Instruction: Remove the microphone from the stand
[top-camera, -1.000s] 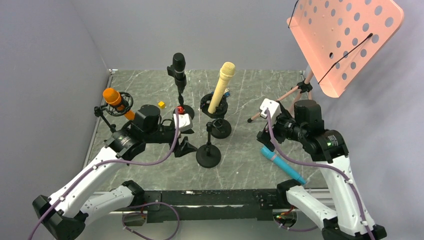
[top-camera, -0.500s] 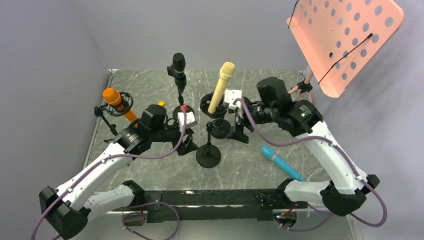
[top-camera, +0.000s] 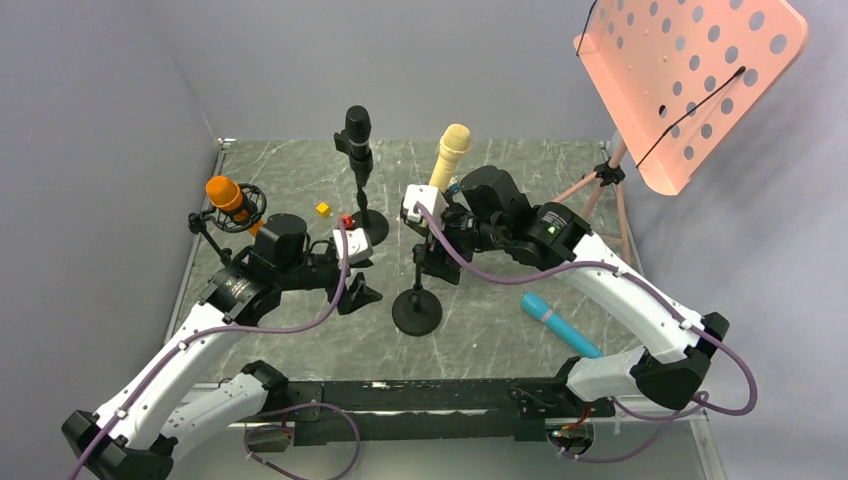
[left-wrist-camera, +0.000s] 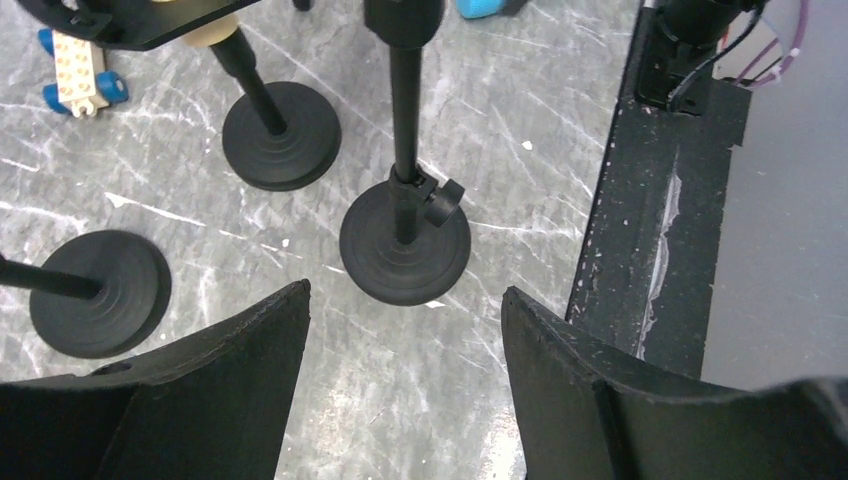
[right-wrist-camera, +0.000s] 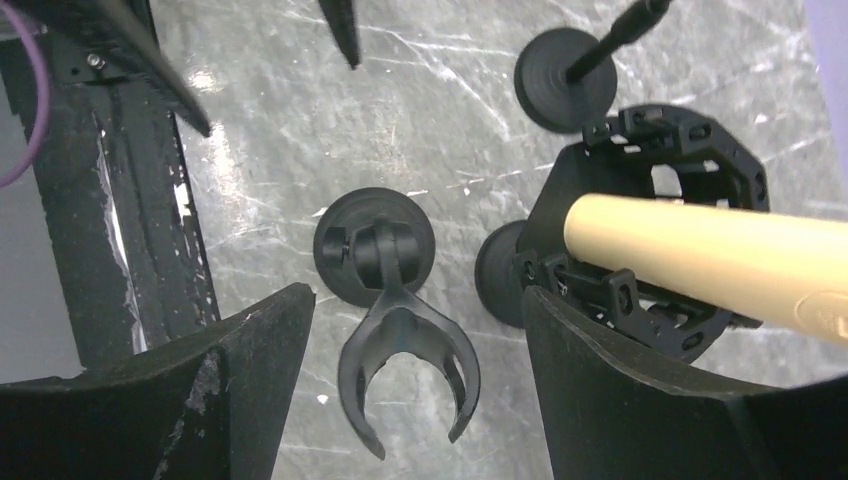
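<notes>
A yellow microphone stands tilted in a black shock-mount stand; it also shows in the right wrist view. A black microphone stands on a stand behind, and an orange microphone sits in a mount at the left. A blue microphone lies on the table. An empty clip stand stands in the middle. My right gripper is open and hovers over its empty clip, just beside the yellow microphone. My left gripper is open and empty, raised beside that stand.
A pink perforated music stand rises at the back right. Small yellow and red blocks lie near the black microphone's base. A white and blue toy block lies by the stands. The black front rail borders the table.
My right arm has swung left from beside the blue microphone to over the empty clip, next to the yellow microphone. My left gripper has drawn back slightly to the left.
</notes>
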